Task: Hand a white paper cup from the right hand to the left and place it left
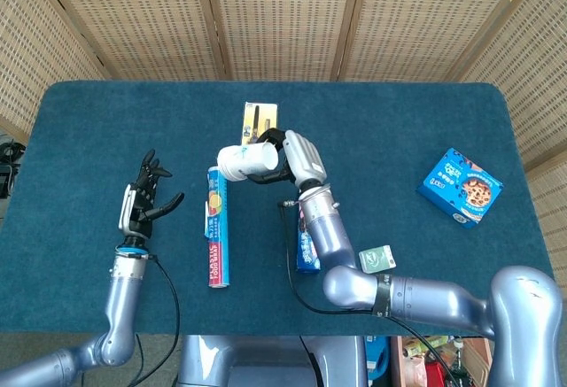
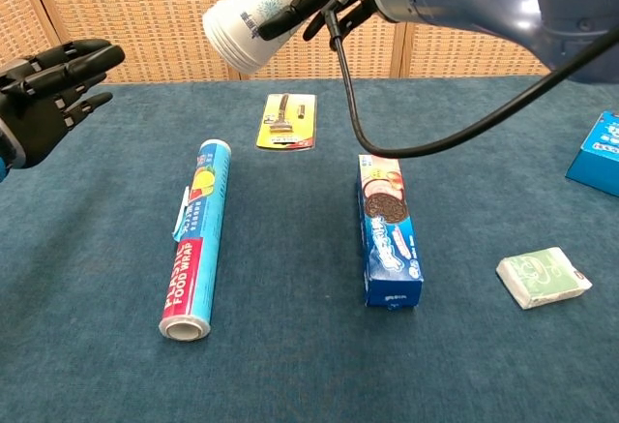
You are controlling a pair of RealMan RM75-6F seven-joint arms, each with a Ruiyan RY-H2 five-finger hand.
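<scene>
Taking the food wrap roll (image 2: pixel 194 240) as my landmark on the blue bench (image 2: pixel 290 365): it lies lengthwise near my front edge. To its right lies the cookie box (image 2: pixel 389 230), and further right a small green packet (image 2: pixel 543 277). Left of the roll, my left hand (image 1: pixel 143 201) hovers with its fingers (image 2: pixel 82 55) spread and released, holding nothing. Beyond the roll's far end lies a yellow razor card (image 2: pixel 286 120). Above that far end, my right hand (image 1: pixel 297 158) holds the white paper cup (image 2: pixel 251 23) in the air, tipped sideways, my fingers wrapped round it.
</scene>
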